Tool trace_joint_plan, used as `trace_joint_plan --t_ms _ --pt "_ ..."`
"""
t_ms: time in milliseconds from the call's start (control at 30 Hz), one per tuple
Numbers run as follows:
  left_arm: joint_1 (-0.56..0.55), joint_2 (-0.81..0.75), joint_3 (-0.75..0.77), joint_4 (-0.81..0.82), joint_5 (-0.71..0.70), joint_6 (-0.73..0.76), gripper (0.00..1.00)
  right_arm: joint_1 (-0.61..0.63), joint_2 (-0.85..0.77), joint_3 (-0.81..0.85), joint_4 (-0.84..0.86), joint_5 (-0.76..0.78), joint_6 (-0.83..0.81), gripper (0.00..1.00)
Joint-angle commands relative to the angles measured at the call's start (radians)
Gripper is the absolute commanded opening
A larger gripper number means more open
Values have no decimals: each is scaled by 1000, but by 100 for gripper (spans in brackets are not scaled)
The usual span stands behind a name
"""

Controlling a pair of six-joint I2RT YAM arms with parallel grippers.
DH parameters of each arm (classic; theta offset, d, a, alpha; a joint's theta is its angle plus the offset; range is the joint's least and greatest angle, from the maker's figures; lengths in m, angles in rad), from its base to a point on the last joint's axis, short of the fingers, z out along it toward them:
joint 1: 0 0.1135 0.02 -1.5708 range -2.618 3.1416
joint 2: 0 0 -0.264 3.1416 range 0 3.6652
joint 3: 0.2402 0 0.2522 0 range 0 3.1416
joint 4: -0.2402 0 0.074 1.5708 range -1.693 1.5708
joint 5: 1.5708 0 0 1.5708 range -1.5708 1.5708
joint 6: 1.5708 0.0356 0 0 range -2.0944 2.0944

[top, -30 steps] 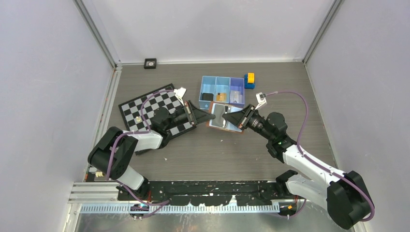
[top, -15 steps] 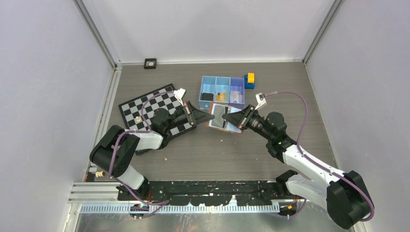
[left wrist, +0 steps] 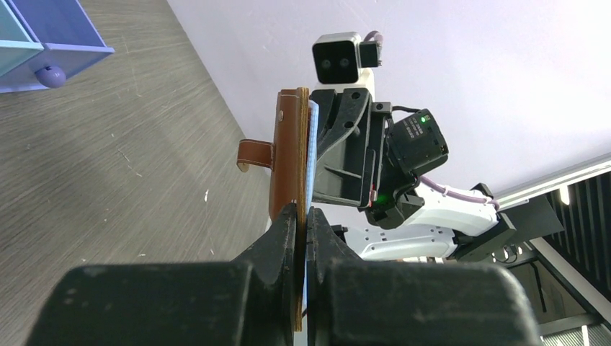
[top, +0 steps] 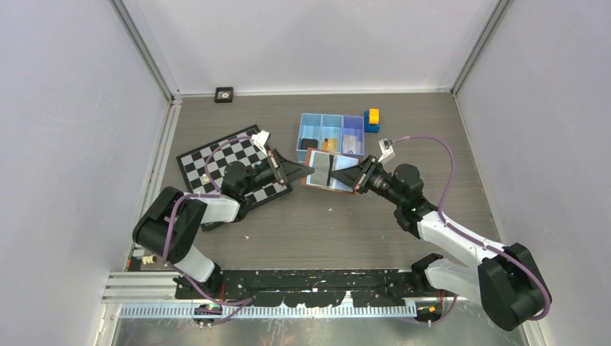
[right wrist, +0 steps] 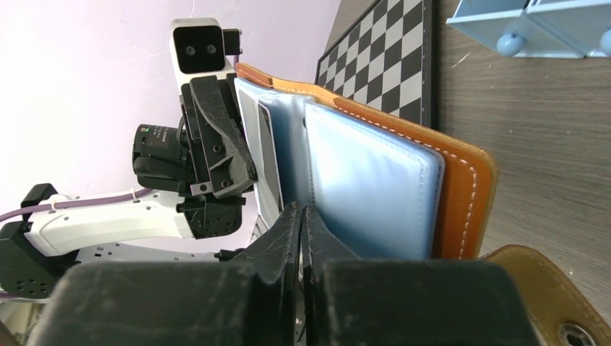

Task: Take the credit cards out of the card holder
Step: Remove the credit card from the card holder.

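1. Top external view: the card holder is open and held up between the two grippers, just in front of the blue tray and near the middle of the table.
2. The left gripper meets the holder's left edge, and the right gripper reaches over its right half, fingertips near the middle. Both arms reach inward toward each other.
3. The holder's inside faces up and toward the camera. Its left half looks dark, its right half pale blue, and a brown border runs round both.
4. Left wrist view: the holder appears edge-on and upright. The left fingers are pressed together on its thin brown cover, with no gap visible beside the leather. A brown strap sticks out from its outer face.
5. Right wrist view: the right fingers stand very close together, leaving only a narrow slit. They nip the edge of a pale inner leaf of the holder. Whether that leaf is a pocket or a card, I cannot tell.
6. The credit cards sit inside the holder's pale blue pockets; one grey card shows through a sleeve.
7. A chessboard lies to the left under the left arm.
8. A yellow-and-blue toy block stands just beside the tray's right end.
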Motion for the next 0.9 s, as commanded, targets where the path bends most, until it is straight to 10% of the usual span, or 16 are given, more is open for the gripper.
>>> trace_joint_plan --t_ms 0,167,867 --pt "0 -23 2 88 -6 -13 0 -5 13 24 87 -39 23 8" --pt "0 -14 6 95 -1 -22 0 -5 17 17 136 -65 40 30" --pt "-11 -11 20 118 20 -30 0 -10 -29 0 138 -49 33 38"
